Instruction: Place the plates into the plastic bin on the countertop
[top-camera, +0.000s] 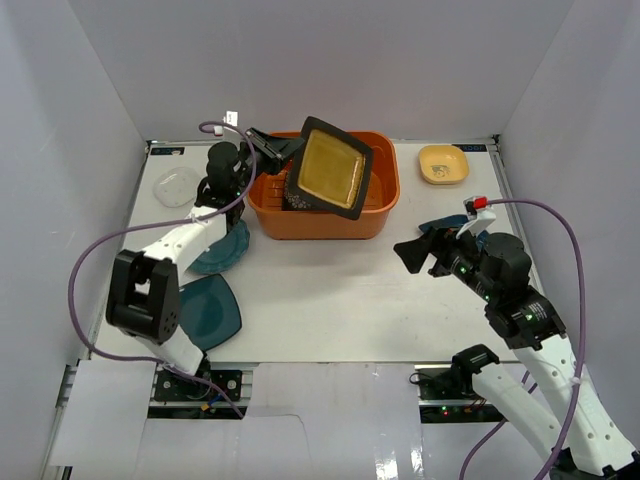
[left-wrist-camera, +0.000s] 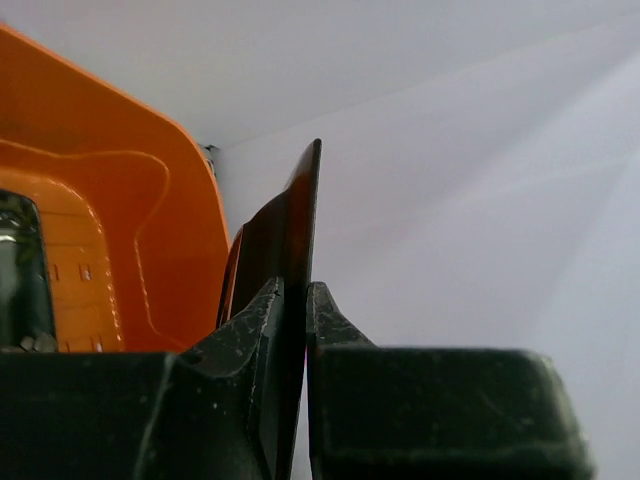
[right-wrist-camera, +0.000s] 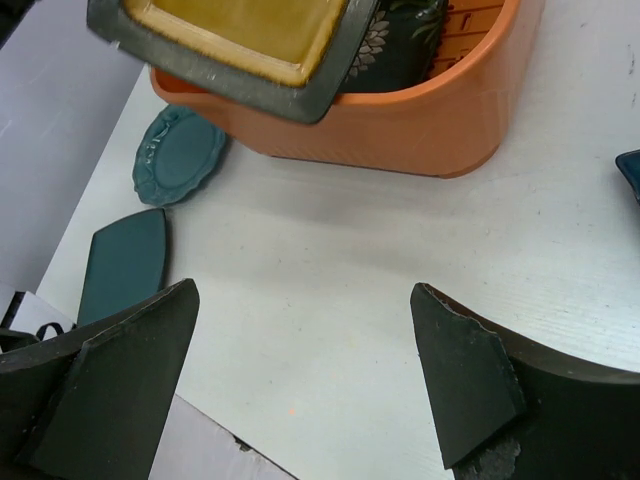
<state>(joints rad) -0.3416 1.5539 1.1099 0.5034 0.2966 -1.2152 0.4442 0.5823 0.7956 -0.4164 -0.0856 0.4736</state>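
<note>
At left, the left gripper (left-wrist-camera: 295, 300) clamps the rim of the mustard square plate (top-camera: 330, 168), tilted above the orange bin (top-camera: 320, 226), where a black floral plate (right-wrist-camera: 395, 40) seemingly leans inside. Rightward, the right gripper (right-wrist-camera: 302, 292) hangs spread wide over the countertop (top-camera: 330, 290).

A: What's in the left end effector (left-wrist-camera: 295, 300)?
B: A dark plate (left-wrist-camera: 289, 228), edge-on and nearly upright, pinched between both fingers (left-wrist-camera: 240, 340).
A: And beside it?
B: The orange plastic bin (left-wrist-camera: 160, 200) on the left, slotted floor showing, a dark glossy thing (left-wrist-camera: 18, 265) inside. White wall (left-wrist-camera: 470, 150) behind.
</note>
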